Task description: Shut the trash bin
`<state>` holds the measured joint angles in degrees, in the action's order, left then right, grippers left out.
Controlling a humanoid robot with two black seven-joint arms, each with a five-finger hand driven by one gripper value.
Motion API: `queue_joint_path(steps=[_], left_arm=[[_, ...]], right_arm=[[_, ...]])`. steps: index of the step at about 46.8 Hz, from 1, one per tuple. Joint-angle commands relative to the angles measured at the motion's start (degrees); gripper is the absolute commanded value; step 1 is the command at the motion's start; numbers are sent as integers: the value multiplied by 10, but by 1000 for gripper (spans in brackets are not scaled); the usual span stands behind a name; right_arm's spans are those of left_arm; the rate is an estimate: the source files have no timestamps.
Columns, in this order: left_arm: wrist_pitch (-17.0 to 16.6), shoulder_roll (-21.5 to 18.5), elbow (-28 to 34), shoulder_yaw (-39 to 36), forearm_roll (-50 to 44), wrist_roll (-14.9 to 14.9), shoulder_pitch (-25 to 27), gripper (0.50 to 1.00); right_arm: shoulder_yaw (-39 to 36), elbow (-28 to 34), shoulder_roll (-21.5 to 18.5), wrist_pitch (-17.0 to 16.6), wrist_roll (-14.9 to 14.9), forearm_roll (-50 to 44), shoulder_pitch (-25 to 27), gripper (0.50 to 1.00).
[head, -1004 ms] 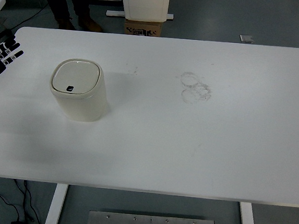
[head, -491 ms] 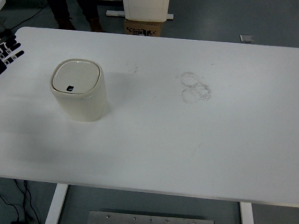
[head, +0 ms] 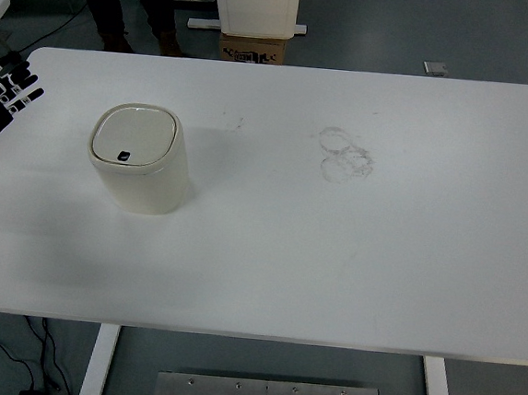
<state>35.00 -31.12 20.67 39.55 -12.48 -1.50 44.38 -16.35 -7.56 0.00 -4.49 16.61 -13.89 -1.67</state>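
Trash bin: the cream trash bin (head: pixel 140 158) stands upright on the left part of the white counter (head: pixel 333 259), its lid (head: pixel 132 136) lying flat and shut, a small dark latch at the lid's near edge.
Left hand: the left hand (head: pixel 3 92) sits at the counter's far left edge, well apart from the bin, its fingers (head: pixel 21 96) stretched out loosely and gripping nothing.
In between: bare counter only; nothing blocks the way.
Counter marks: faint ring stains (head: pixel 345 154) lie right of centre, well clear of the bin.
Beyond the counter: a cardboard box (head: pixel 254 48) on the floor, and a person's legs (head: pixel 124 5) at the top left.
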Motion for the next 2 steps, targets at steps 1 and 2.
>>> queue_joint_path(steps=[1,2], left_arm=[[0,0,1,0,0,0,-1,1000],[0,-1,0,0,0,0,-1,1000]], right_arm=[[0,0,0,0,0,0,0,991],[0,0,0,-1,0,1,0,991]])
